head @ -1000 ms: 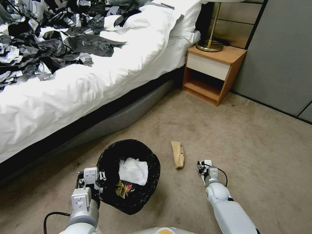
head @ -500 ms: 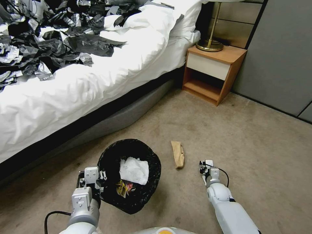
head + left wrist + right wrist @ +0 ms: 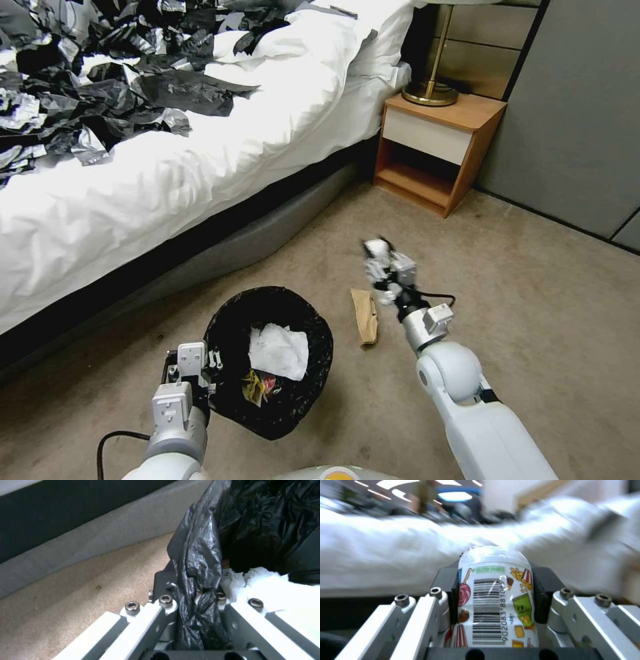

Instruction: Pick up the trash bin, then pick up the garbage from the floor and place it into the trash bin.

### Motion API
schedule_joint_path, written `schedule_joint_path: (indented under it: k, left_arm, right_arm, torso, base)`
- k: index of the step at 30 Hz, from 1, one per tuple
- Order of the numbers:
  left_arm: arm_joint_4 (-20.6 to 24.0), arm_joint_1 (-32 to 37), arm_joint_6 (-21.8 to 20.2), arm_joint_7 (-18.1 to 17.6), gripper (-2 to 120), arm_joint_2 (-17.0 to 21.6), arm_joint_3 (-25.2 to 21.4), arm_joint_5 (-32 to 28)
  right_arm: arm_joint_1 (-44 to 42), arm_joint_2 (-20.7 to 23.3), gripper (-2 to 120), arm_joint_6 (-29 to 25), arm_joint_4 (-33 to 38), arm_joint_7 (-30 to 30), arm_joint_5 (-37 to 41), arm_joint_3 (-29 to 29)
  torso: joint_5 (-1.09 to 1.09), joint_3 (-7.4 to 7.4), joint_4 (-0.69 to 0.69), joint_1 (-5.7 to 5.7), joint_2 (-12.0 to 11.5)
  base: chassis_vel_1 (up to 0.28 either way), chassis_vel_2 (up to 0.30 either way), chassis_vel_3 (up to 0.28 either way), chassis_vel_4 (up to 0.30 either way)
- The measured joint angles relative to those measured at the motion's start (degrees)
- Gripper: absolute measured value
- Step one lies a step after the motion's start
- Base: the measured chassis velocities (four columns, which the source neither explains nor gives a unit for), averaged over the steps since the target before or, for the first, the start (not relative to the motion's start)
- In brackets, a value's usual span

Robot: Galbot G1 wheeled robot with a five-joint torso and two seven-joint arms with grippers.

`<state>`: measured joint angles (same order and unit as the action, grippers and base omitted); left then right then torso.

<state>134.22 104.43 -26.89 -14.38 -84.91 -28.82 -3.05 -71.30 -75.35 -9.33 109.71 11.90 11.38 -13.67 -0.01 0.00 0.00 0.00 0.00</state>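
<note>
Left gripper (image 3: 193, 375): it is sitting at about 7 o'clock of the head view, low near the robot's body, and is pinching the edge of the trash bin. In the left wrist view its two fingers (image 3: 166, 603) are pressed on the folded black bag (image 3: 196, 580), one finger outside the rim and one inside.

Trash bin (image 3: 270, 360): it is hanging at the left gripper, at about 6 to 7 o'clock of the head view, above the carpet (image 3: 533, 300) and near the bed (image 3: 167, 187). Its opening is facing up and the black bag is covering the rim.

Things in the bin: a white tissue (image 3: 279, 351) is lying on top, and under it, toward the robot, a yellow wrapper (image 3: 251, 389) with a bit of red is showing.

Right gripper (image 3: 381, 263): it is raised over the carpet, a little right of the centre of the head view, at about 1 o'clock from the bin. It is pinching a small printed container; the right wrist view is showing a barcode and small candy and popcorn drawings between the black pads (image 3: 542, 600).

Cardboard scrap (image 3: 365, 315): it is lying flat on the carpet between the bin and the right arm, at about 3 o'clock from the bin's rim, not touching either.

Nightstand (image 3: 437, 150): it is standing at 1 o'clock, beside the bed head.
</note>
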Motion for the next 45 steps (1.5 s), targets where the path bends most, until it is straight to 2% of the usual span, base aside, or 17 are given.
schedule_joint_path:
  k: [1,4,6,7,9,13,18,21,25,30,34,36,38,40,45]
  left_arm:
    - [0.0,0.0,0.0,0.0,3,0.0,0.0,0.0]
    - [-0.1,0.0,-0.1,0.0,3,0.1,0.0,-0.1]
    - [-0.1,0.0,-0.1,0.0,3,0.1,0.0,-0.1]
    - [-0.1,0.0,-0.1,0.0,3,0.1,0.0,-0.1]
    - [-0.2,0.0,-0.1,0.0,3,0.1,0.2,0.0]
    - [-0.4,0.0,-0.1,0.0,3,-0.1,0.5,0.3]
    - [-0.7,0.3,0.1,0.0,3,-0.4,1.0,0.9]
    - [-1.0,0.5,0.4,0.0,3,-0.6,1.6,1.5]
    - [-1.1,0.6,0.5,0.0,3,-0.7,1.7,1.8]
    - [-1.2,0.6,0.5,0.0,3,-0.8,1.8,1.9]
    - [-1.2,0.5,0.5,0.1,3,-0.7,1.8,1.9]
    - [-1.2,0.5,0.5,0.1,3,-0.7,1.8,1.9]
    - [-1.3,0.3,0.5,0.1,3,-0.7,1.8,1.8]
    - [-1.4,0.3,0.5,0.1,3,-0.7,1.8,1.8]
    - [-1.6,-0.2,0.4,0.2,3,-0.7,1.7,1.8]
  right_arm:
    - [0.0,0.0,37,0.0,0.0,0.0,0.0,0.0]
    - [-0.8,1.7,37,-2.6,3.7,5.8,0.8,3.4]
    - [-0.8,2.3,37,-3.1,3.9,7.4,1.2,4.3]
    - [-0.7,3.3,37,-3.6,4.0,10.2,2.1,5.8]
    - [-0.3,4.6,37,-4.0,2.9,13.9,2.7,8.2]
    - [1.3,5.2,37,-4.7,-1.2,16.6,3.4,12.1]
    - [4.5,3.7,36,-4.9,-7.1,14.8,3.4,17.0]
    - [8.6,1.6,36,-4.9,-15.4,13.0,3.2,20.0]
    - [10.7,0.3,36,-4.8,-20.2,11.4,3.3,21.7]
    - [11.8,-0.6,36,-4.2,-22.5,10.6,2.7,22.6]
    - [11.5,-0.9,54,-4.0,-22.7,10.1,2.2,23.0]
    - [11.4,-0.9,56,-4.0,-22.7,10.1,2.1,23.0]
    - [10.9,-0.6,68,-4.0,-22.2,10.1,2.0,22.8]
    - [10.9,-0.5,70,-4.0,-22.1,10.1,2.0,22.7]
    - [10.4,0.4,91,-4.0,-20.7,10.1,2.1,22.0]
  torso:
    - [0.00,0.00,0.00,0.00,0.0]
    - [0.00,0.00,-0.01,0.00,0.0]
    - [0.01,0.00,0.00,0.00,0.0]
    - [0.01,0.00,0.00,0.00,0.0]
    - [0.01,0.00,0.00,0.00,0.0]
    - [0.01,0.00,0.00,0.00,0.0]
    - [0.01,0.00,0.01,0.00,0.0]
    - [0.01,0.00,0.01,0.00,0.0]
    - [0.01,0.00,0.01,0.00,0.0]
    - [0.01,0.00,0.01,0.00,0.0]
    - [0.00,0.00,0.00,0.00,0.0]
    - [0.01,0.00,0.00,0.00,0.0]
    - [0.01,0.00,0.00,0.00,0.0]
    - [0.01,0.00,0.00,0.00,0.0]
    - [0.01,0.00,0.00,0.00,0.0]
  base:
    - [0.000,0.000,0.000,0.000]
    - [0.000,0.000,0.000,0.000]
    - [0.000,0.000,0.000,0.000]
    - [0.000,0.000,0.000,0.000]
    - [0.000,0.000,0.000,0.000]
    - [0.000,0.000,0.000,0.000]
    - [0.000,0.000,0.000,0.000]
    - [0.000,0.000,0.000,0.000]
    - [0.000,0.000,0.000,0.000]
    - [0.000,0.000,0.000,0.000]
    - [0.000,0.000,0.000,0.000]
    - [0.000,0.000,0.000,0.000]
    - [0.000,0.000,0.000,0.000]
    - [0.000,0.000,0.000,0.000]
    - [0.000,0.000,0.000,0.000]
